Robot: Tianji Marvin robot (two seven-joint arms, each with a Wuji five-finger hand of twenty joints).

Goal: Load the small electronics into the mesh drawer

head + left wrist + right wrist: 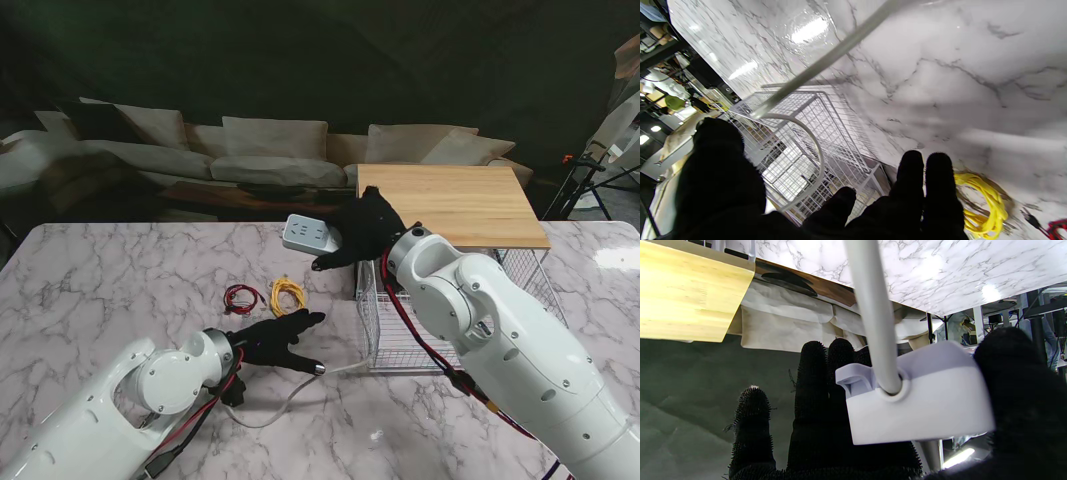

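Stand view shows us our right hand (368, 232) gripping the power strip (308, 235) beside the mesh drawer (400, 335), our left hand (272, 340) spread and holding nothing, red cable (243, 297) and yellow cable (287, 293) unloaded.

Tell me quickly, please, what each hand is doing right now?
Left hand: fingers spread over the white cord, near its plug; it does not grip the cord.
Right hand: closed on the white power strip, lifted.

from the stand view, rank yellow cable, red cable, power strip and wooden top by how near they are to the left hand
From the left hand:
1. yellow cable, just beyond the fingers.
2. red cable, left of the yellow.
3. power strip, farther off, in the right hand.
4. wooden top, far right.
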